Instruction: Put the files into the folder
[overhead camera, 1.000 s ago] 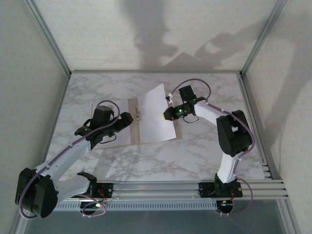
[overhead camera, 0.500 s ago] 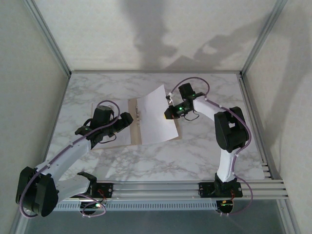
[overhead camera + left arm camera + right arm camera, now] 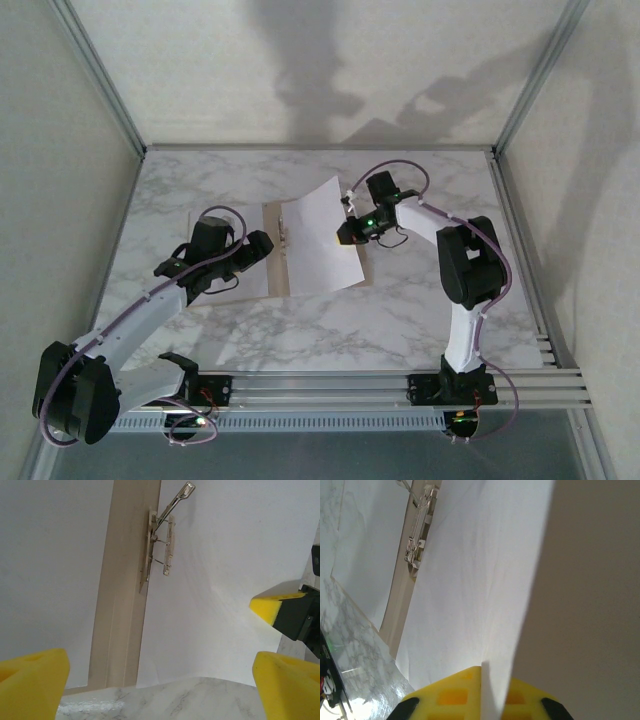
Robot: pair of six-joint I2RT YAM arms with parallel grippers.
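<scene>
Two files [image 3: 315, 240] sat with the folder [image 3: 274, 272], which lay opened flat near the middle of the marble tabletop [image 3: 400, 320]. Its tan crease ran from the near side toward the far wall, leaning slightly left at the far end, so the opened halves spread left and right. The metal clip [image 3: 288, 232] sat on that crease, its lever pointing away toward the far side. One sheet lay flat on the left half. The other covered the right half with its long axis along the crease, its inner edge down by the clip, and its outer edge and far right corner curled up off the cardboard, pointing toward the far wall.

The right claw [image 3: 346, 232] was pressed together on that raised outer edge, and from its own wrist the paper's edge ran straight in between the yellow pads [image 3: 455, 695]. The left claw [image 3: 258, 246] hung over the left half just beside the crease, facing the clip [image 3: 162, 540], with its yellow fingers [image 3: 30, 680] spread wide and nothing between them.

Compared with a second before, the right arm had drawn in a little, its elbow nearer the folder, and the lifted sheet came down slightly, away from the crease. The left arm and the flat sheet looked unchanged.
</scene>
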